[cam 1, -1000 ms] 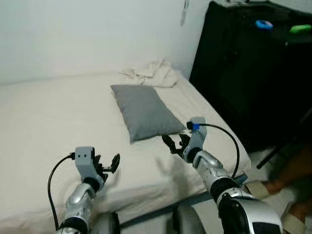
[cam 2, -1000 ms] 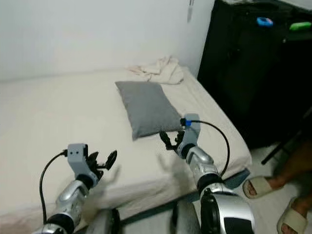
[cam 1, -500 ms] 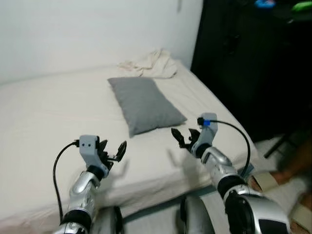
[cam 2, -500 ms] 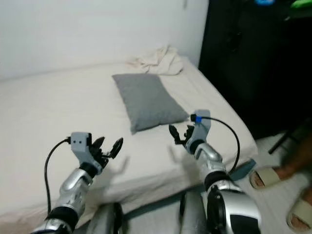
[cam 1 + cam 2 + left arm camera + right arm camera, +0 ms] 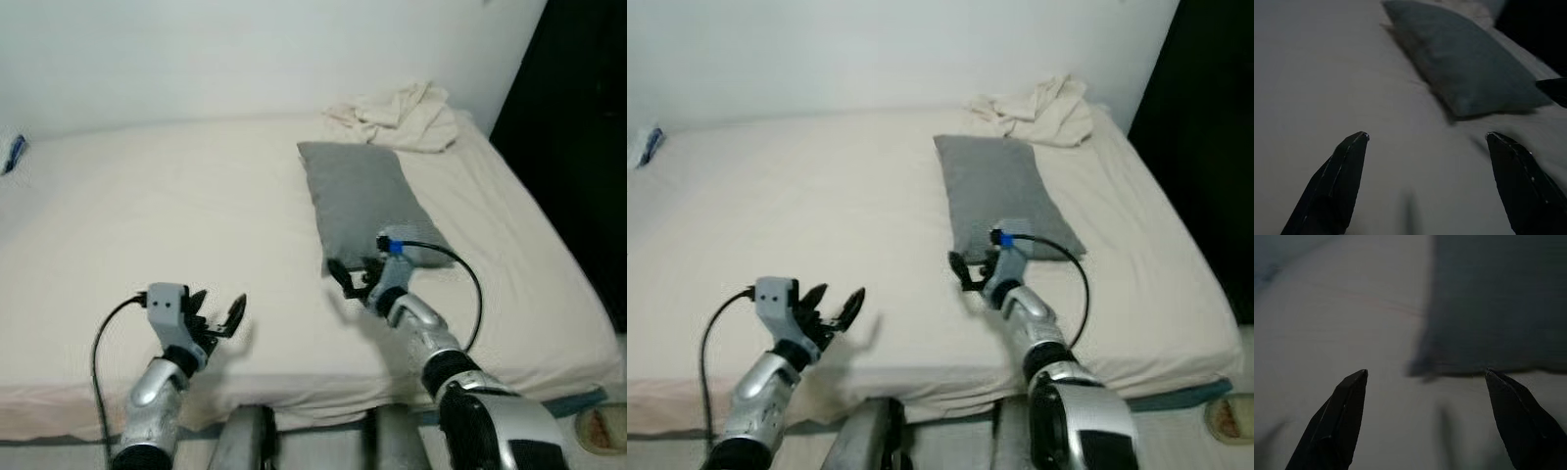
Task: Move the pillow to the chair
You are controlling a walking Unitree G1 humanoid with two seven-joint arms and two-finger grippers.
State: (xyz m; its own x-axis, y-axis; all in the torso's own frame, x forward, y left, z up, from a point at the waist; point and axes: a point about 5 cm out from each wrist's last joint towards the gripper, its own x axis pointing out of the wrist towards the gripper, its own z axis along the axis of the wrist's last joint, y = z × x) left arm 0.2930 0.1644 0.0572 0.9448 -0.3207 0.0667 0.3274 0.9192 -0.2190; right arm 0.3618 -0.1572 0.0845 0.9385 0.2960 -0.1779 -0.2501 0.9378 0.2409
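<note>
A grey pillow [image 5: 364, 196] lies on the cream bed [image 5: 147, 215], right of centre, long side running away from me. My right gripper [image 5: 350, 276] hovers open well above the mattress at the pillow's near left corner, a short gap from it. The right wrist view has that corner of the pillow [image 5: 1498, 303] ahead of its spread fingers [image 5: 1347, 416]. My left gripper [image 5: 217, 316] is open over the bed's front edge, well to the left of the pillow. In the left wrist view the pillow [image 5: 1469, 63] lies further off across the sheet.
A crumpled cream cloth [image 5: 402, 113] sits at the head of the bed beyond the pillow. A dark cabinet [image 5: 578, 147] stands along the bed's right side. A small blue object [image 5: 14, 154] lies at the far left. A sandal [image 5: 600, 429] rests on the floor at the lower right.
The camera has swung left, so the bed and pillow now sit further right in view. My right gripper has come close to the pillow's near left corner. Both grippers stay open.
</note>
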